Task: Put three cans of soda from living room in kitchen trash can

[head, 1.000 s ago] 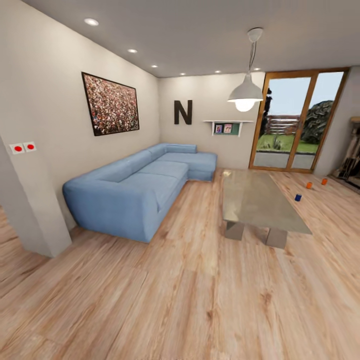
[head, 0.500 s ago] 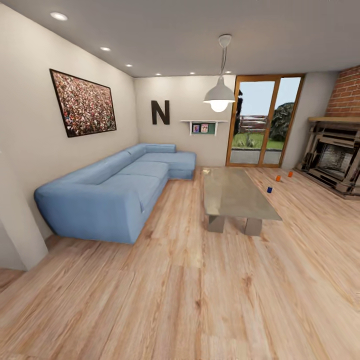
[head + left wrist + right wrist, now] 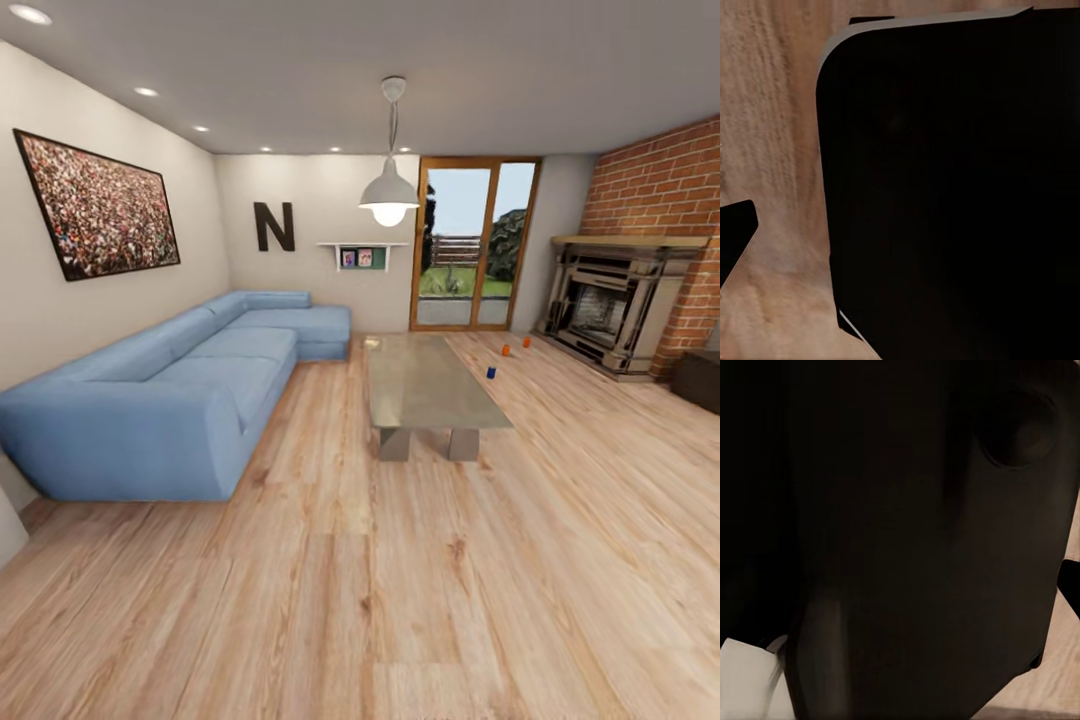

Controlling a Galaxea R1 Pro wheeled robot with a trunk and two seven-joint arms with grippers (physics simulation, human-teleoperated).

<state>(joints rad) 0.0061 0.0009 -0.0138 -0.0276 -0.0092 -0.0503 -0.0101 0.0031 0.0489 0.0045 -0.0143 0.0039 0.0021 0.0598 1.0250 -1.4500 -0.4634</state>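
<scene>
I am looking into the living room with its light plank floor [image 3: 400, 560]. Three small cans of soda stand upright on the floor beyond the far right corner of the coffee table, toward the fireplace. The blue can [image 3: 491, 372] is nearest. One orange can [image 3: 505, 350] stands behind it and the other orange can [image 3: 526, 342] a little further right. The tash can and the kitchen are out of view. Both wrist views show dark robot body panels close up, with wood floor behind them.
A long blue corner sofa [image 3: 150, 400] lines the left wall. A glass-topped coffee table [image 3: 430, 385] stands mid-room under a pendant lamp [image 3: 389, 195]. The dark fireplace [image 3: 610, 310] under red brick is at the right, glass doors [image 3: 470, 245] at the back, and a dark box [image 3: 700, 380] at the right edge.
The whole picture has slid left, so the camera has turned right. The fireplace and brick wall have come fully into view. The cans keep their places on the floor.
</scene>
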